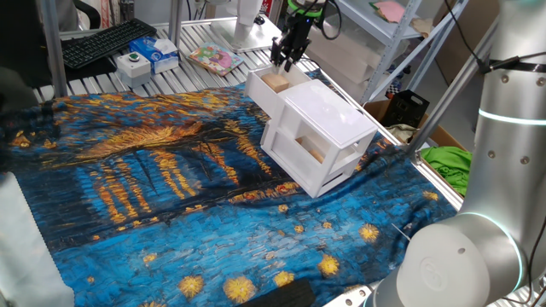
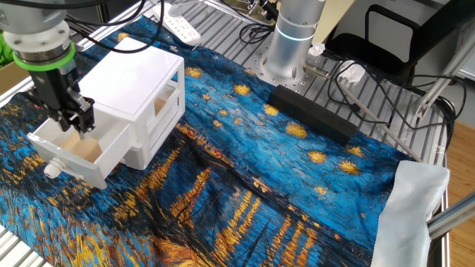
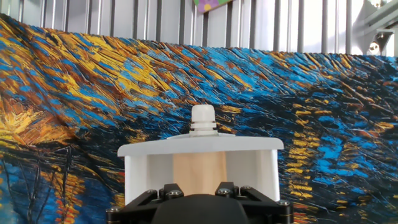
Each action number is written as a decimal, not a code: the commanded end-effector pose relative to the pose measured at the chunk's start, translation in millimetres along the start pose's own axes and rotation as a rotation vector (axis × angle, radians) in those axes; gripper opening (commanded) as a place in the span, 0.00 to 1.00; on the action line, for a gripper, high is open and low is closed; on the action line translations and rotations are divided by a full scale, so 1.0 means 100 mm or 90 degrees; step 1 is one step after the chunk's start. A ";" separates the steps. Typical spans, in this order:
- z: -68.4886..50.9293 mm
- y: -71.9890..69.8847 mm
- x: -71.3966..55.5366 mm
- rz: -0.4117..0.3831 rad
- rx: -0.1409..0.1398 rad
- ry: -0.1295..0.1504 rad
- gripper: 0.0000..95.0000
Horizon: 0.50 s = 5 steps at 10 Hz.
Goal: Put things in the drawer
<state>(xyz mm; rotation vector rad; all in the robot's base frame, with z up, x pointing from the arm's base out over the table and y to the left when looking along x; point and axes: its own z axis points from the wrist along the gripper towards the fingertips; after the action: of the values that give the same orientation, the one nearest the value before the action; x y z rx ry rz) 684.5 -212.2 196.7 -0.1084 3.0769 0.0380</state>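
The pincer (image 2: 76, 122) hangs just above the open drawer (image 2: 52, 144), fingers parted and empty, the tan block (image 2: 83, 150) lying inside

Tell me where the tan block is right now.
The tan block lies inside the pulled-out upper drawer of the white cabinet, directly beneath the hand.

Drawer (image 2: 70, 167) mouth open above block (image 2: 87, 150)
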 end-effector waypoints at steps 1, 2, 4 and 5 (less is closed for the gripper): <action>-0.05 0.01 -0.04 0.003 0.000 0.000 0.40; -0.09 0.02 -0.10 0.004 0.001 0.002 0.40; -0.15 0.02 -0.17 0.002 0.001 0.006 0.40; -0.19 0.02 -0.22 -0.001 0.001 0.007 0.40</action>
<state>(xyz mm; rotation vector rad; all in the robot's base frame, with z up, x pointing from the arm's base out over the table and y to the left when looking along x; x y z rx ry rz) 707.1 -209.7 217.3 -0.1156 3.0905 0.0396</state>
